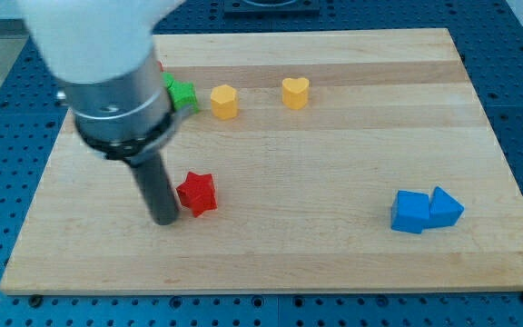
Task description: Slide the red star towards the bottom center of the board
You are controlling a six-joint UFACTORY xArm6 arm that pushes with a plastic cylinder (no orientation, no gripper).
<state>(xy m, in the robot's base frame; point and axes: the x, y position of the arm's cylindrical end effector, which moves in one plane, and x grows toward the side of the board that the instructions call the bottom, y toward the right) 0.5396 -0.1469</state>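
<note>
My tip (pixel 165 219), a bare dark rod end holding nothing, rests just left of the small red star block (pixel 197 193), apparently touching it. The star lies left of centre on the pale wooden board (pixel 334 263), well below the green block (pixel 182 93) and two yellow blocks (pixel 224 101) (pixel 295 92).

The arm (pixel 98 54) is cut off by the view's top edge and looks blurred. It hides only a little of the green block (pixel 182 93), at about 12 o'clock from the red star (pixel 197 193), so the green shape can be told as a star. The arm also covers the tabletop (pixel 334 163) at its 10 o'clock corner. My tip (pixel 165 219) shows, touching or just beside the star's 9 o'clock side; which, I cannot tell.
</note>
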